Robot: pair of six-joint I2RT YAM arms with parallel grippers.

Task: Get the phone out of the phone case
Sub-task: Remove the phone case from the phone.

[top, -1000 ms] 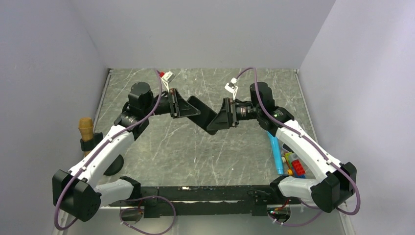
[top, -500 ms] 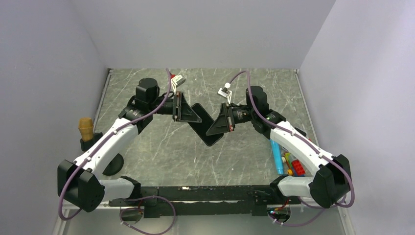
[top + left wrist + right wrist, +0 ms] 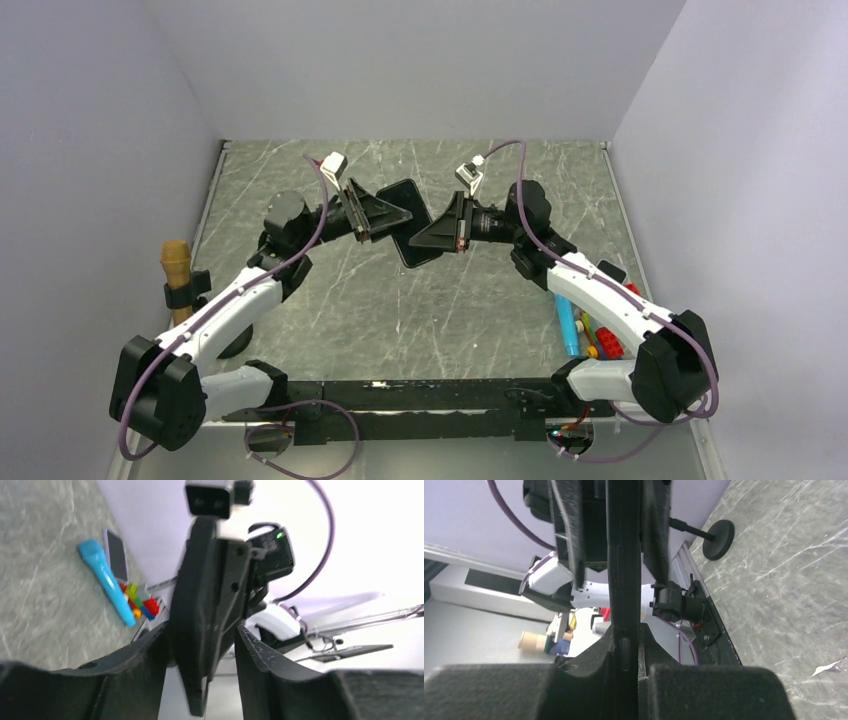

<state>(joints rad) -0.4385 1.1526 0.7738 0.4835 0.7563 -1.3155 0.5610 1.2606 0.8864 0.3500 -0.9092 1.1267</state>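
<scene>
A black phone case (image 3: 415, 255) hangs in the air over the middle of the table, between my two grippers. Whether the phone sits inside it I cannot tell; it reads as one dark slab. My right gripper (image 3: 432, 232) is shut on its right end; the right wrist view has the slab (image 3: 624, 555) edge-on with a side button between the clamped jaws (image 3: 626, 635). My left gripper (image 3: 388, 214) straddles the other end, open: the left wrist view shows the slab (image 3: 192, 630) close to the left finger (image 3: 150, 650) with a gap to the right finger (image 3: 255, 655).
A blue marker (image 3: 567, 320) and coloured toy bricks (image 3: 605, 335) lie by the right arm, with a flat grey slab (image 3: 116, 555) beside them. A brown-topped tool in a black holder (image 3: 177, 265) and a round black base (image 3: 232, 340) stand at the left. Walls enclose three sides.
My right gripper has shut on the black slab. The slab has stayed about where it was. My left gripper's jaws have just spread apart.
</scene>
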